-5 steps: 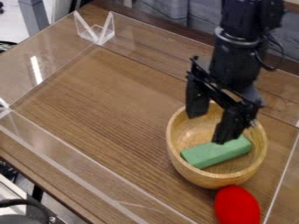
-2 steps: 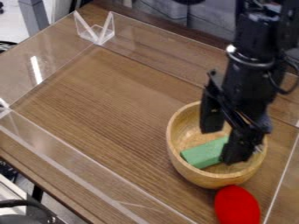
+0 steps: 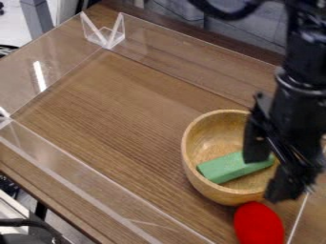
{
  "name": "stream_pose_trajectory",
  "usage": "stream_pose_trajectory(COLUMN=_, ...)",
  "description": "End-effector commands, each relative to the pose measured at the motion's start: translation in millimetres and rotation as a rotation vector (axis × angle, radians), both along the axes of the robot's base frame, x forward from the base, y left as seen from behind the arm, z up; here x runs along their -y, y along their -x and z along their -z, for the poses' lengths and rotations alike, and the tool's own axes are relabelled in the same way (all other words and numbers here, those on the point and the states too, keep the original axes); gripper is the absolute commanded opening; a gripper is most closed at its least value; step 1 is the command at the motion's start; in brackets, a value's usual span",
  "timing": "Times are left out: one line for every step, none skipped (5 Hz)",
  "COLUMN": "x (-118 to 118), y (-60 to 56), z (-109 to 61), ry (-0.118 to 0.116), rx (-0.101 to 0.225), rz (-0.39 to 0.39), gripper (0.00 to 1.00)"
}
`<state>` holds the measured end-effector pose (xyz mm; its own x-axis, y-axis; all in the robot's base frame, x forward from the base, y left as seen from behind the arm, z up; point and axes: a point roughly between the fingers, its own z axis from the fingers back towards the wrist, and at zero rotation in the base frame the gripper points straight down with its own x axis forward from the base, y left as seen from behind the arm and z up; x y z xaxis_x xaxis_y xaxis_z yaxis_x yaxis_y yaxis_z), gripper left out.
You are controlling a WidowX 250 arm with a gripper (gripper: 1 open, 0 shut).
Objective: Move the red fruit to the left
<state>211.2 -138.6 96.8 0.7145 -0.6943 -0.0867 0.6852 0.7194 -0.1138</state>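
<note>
The hand, jaws spread, hangs over the wooden bowl's right rim. Centre it above the small rounded red fruit before descending. Avoid the bowl and its green rectangular block.

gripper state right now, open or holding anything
gripper: open, holding nothing; it hangs over the right edge of the wooden bowl, above the red fruit.

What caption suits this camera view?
Open gripper above a wooden bowl holding a green block, red fruit beside it.
</note>
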Motion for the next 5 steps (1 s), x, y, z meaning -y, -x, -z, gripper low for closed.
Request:
stream_pose_trajectory(x=10, y=-0.3, z=-6.2, ry=0.016, rx=0.020, rz=-0.018, gripper=1.00)
stream_pose_trajectory(x=16, y=4.4, z=-6.1, ry=0.014, rx=0.008, rz=-0.036, gripper=1.00)
stream_pose_trajectory(x=16, y=10.6, z=3.2, ry=0.009, rx=-0.005, rz=-0.095, gripper=1.00)
stream_pose_trajectory(x=16, y=15.5, z=12.3, ry=0.004, rx=-0.017, rz=-0.156, gripper=1.00)
stream_pose_trajectory(x=18, y=10.1, z=23.6, ry=-0.004, rx=-0.018, rz=-0.231, gripper=1.00)
